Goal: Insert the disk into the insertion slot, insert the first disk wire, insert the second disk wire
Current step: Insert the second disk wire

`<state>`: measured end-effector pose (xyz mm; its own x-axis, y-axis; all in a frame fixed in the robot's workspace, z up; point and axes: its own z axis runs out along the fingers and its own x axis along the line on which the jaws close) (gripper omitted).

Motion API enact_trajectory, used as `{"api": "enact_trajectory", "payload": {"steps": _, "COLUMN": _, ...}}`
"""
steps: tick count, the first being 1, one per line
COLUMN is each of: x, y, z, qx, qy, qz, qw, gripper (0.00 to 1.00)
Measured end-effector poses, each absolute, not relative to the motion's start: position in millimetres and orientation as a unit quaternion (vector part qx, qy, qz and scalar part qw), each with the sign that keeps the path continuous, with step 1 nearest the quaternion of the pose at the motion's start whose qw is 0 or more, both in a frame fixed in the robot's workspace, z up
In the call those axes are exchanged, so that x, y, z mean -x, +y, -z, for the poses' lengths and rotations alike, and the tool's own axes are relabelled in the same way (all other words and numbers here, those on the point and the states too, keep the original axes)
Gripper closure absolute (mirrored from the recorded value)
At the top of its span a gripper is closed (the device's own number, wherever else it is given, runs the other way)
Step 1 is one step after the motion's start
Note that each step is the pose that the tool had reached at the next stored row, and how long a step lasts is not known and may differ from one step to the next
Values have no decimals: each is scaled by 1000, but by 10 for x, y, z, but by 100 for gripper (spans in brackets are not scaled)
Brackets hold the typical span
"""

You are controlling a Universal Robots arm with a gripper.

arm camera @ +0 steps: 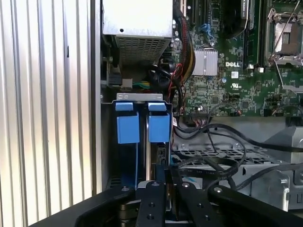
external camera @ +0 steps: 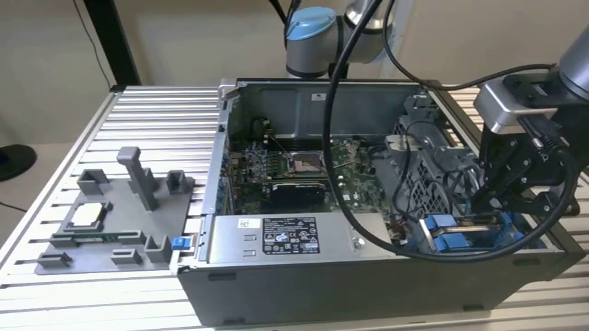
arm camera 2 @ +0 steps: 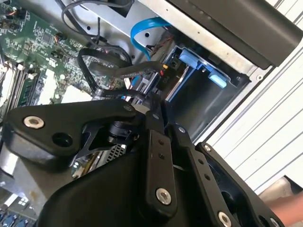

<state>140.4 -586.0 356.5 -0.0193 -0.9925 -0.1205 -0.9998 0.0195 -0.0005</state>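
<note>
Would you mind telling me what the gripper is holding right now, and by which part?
It cannot be told: the gripper hangs over the blue drive bay, among black cables, and its fingertips are hidden.

The exterior view looks down at an angle, from some way off, over the open grey metal computer case (external camera: 368, 207) lying on the ribbed aluminium bench (external camera: 147, 124); the arm enters at the frame's right. The first wrist view looks nearly straight down, close, at the narrow grey drive bay with blue plastic tabs (arm camera: 142, 123), green motherboard (arm camera: 227, 71) at its upper right. The second wrist view sits closer, tilted, past the black claw (arm camera 2: 156, 118). All three share the drive bay.
</note>
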Motion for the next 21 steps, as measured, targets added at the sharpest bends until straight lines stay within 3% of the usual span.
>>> {"api": "enact_trajectory", "payload": {"steps": 21, "x": -1404, "y": -5860, "z": -3458, "qx": 699, "qy": 712, "qz": -40, "qw": 46, "gripper": 100}}
